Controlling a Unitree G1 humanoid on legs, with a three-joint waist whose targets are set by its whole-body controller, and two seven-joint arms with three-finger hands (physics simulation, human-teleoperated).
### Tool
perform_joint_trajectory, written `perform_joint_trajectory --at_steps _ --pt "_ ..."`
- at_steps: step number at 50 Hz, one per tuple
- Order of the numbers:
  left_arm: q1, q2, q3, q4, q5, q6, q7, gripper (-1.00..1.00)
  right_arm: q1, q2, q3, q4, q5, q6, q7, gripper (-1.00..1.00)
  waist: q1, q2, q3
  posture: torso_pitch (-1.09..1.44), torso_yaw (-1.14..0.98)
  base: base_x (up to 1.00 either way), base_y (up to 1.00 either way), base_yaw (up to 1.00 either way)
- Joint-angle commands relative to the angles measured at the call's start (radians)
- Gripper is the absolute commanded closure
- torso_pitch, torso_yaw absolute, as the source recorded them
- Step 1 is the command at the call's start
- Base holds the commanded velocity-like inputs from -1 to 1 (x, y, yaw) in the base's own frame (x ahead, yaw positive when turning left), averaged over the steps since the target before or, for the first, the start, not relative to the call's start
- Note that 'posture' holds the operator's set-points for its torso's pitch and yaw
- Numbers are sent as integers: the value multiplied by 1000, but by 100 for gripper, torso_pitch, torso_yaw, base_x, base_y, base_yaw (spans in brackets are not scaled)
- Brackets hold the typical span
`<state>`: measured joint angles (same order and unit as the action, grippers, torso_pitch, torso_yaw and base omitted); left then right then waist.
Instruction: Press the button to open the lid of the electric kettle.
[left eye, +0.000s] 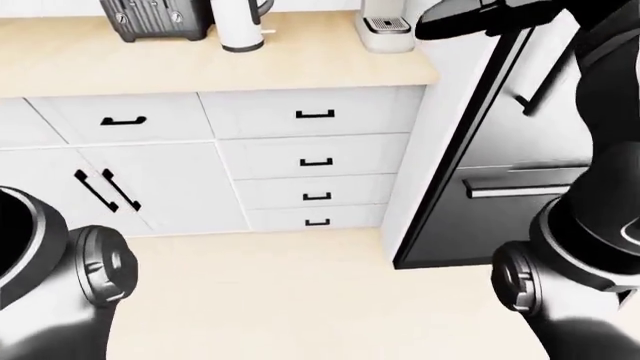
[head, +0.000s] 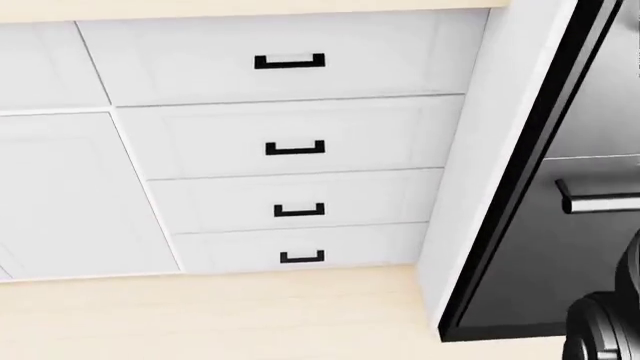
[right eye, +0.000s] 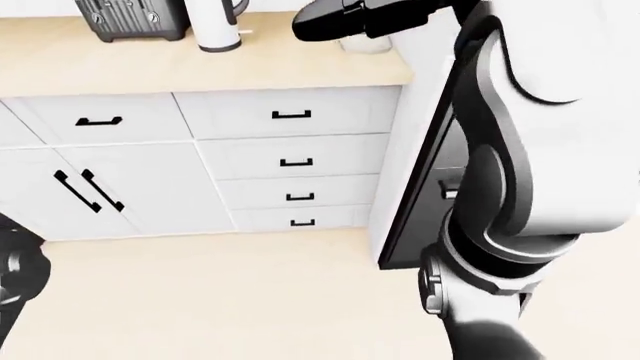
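Observation:
The white electric kettle (left eye: 240, 28) stands on the wooden counter (left eye: 150, 64) at the top of the left-eye view, next to a dark toaster (left eye: 155, 19). Its top is cut off by the view's edge, so the lid and button do not show. It also shows in the right-eye view (right eye: 215, 28). My right hand (right eye: 335, 21) is a black shape raised at counter height, to the right of the kettle and apart from it. Its fingers cannot be made out. My left arm (left eye: 70, 285) hangs at the bottom left; its hand is out of view.
A white coffee machine (left eye: 385, 28) stands at the counter's right end, partly behind my right hand. White drawers (left eye: 315, 161) and cabinet doors (left eye: 110, 187) sit below the counter. A dark fridge (left eye: 500, 180) stands at the right. Light wooden floor (left eye: 300, 300) lies below.

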<state>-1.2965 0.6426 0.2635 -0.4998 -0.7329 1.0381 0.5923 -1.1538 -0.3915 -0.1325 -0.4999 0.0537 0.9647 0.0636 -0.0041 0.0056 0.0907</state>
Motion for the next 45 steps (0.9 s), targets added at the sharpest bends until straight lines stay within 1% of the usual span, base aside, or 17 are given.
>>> perform_joint_trajectory --at_steps 1,6,7,8,12,16,26,30,32,34,36,39,41,42,43,44,45 --pt "-29 14 0 -14 -3 -14 1 -100 -18 -6 -2 -6 -24 -6 -4 -100 -1 4 -24 0 0 0 0 0" --pt "-46 13 11 -31 -38 -4 26 -100 -16 10 12 -7 -53 -7 15 -100 -3 4 -25 0 0 0 0 0" --pt "-46 14 12 -33 -44 -5 31 -100 -16 13 10 -7 -58 -7 17 -100 -3 12 -49 0 0 0 8 0" --pt "-45 14 13 -35 -51 -6 36 -100 -14 17 8 -10 -59 -8 19 -100 -1 9 -52 0 0 0 13 0" --pt "-35 19 8 -34 -63 -19 42 -100 -13 23 6 -12 -70 -8 22 -100 2 12 -48 0 0 0 17 0" --pt "-32 21 4 -36 -72 -23 48 -100 -9 31 10 -8 -79 -12 23 -100 -4 62 -41 0 0 0 24 0" --pt "-31 16 -5 -46 -87 -23 62 -100 -6 48 9 -12 -86 -7 27 -100 -9 15 -39 0 0 0 37 0" --pt "-29 10 -10 -46 -86 -25 62 -100 2 57 3 -3 -77 -14 24 -100 -1 -28 -45 0 0 0 36 0" --pt "-32 9 -9 -49 -88 -22 64 -100 -2 57 3 -6 -76 -10 23 -100 -2 -14 -48 0 0 0 36 0" --pt "-33 12 -9 -50 -89 -21 62 -100 -6 54 5 -10 -76 -4 22 -100 6 -39 -60 0 0 0 36 0" --pt "-31 15 -4 -45 -90 -22 60 -100 -5 52 1 -11 -74 -3 22 -100 7 -39 -65 0 0 0 36 0" --pt "-34 14 -8 -51 -93 -19 64 -100 -8 48 2 -14 -73 1 21 -100 9 -17 -44 0 0 0 36 0" --pt "-30 13 -10 -48 -90 -23 61 -100 -8 49 4 -12 -73 0 20 -100 5 14 -37 0 0 0 36 0" --pt "-30 13 -9 -48 -90 -22 60 -100 -7 49 5 -11 -73 -2 20 -100 1 39 -41 0 0 0 36 0" --pt "-34 14 -8 -48 -92 -20 61 -100 -8 49 5 -12 -73 -1 20 -100 -2 83 -54 0 0 0 36 0" --pt "-33 16 -6 -48 -93 -19 60 -100 -9 48 5 -13 -73 1 20 -100 -12 99 -70 0 0 0 36 0" --pt "-33 15 -6 -48 -94 -19 61 -100 -9 48 5 -13 -73 1 21 -100 -1 78 -48 0 0 0 36 0"
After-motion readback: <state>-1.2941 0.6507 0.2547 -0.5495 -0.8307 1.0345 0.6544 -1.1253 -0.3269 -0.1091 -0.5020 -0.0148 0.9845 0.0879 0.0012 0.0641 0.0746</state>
